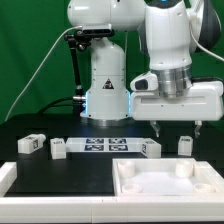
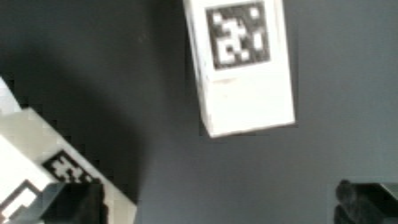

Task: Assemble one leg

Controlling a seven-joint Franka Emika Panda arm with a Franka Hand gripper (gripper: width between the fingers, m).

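Four small white legs lie in a row on the black table: two at the exterior view's left [image 1: 32,145] [image 1: 58,149] and two at the right [image 1: 150,148] [image 1: 185,145]. My gripper [image 1: 178,129] hangs open and empty above the table, over the gap between the two right legs. In the wrist view one leg [image 2: 240,65] with its black-and-white tag lies ahead of my open gripper [image 2: 217,208], apart from it. Another white tagged piece [image 2: 25,165] shows at the edge, partly behind one dark fingertip [image 2: 75,200].
The marker board [image 1: 105,145] lies between the legs in the middle of the row. The large white square tray-like part [image 1: 128,185] with a raised rim sits at the front right. The robot's white base [image 1: 105,85] stands behind. A white edge [image 1: 5,178] shows at the front left.
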